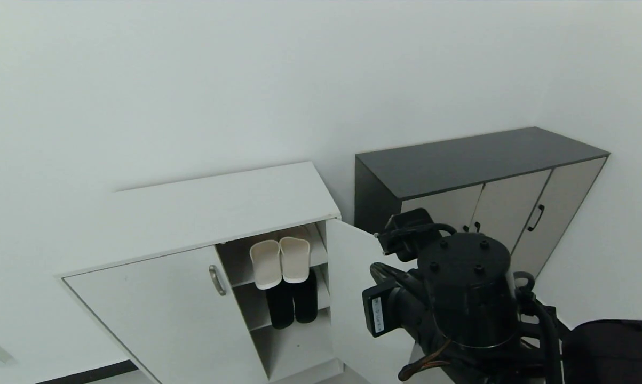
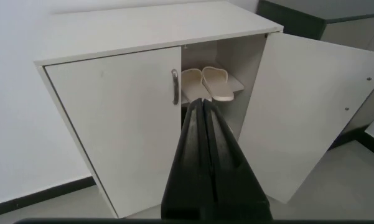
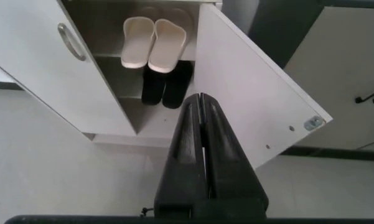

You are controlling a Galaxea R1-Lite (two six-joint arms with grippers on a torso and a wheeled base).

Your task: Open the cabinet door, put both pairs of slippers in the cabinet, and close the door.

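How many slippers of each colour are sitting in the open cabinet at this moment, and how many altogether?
White slippers: 2, side by side on an upper shelf of the white cabinet
Black slippers: 2, side by side on the shelf just below
Total: 4 slippers
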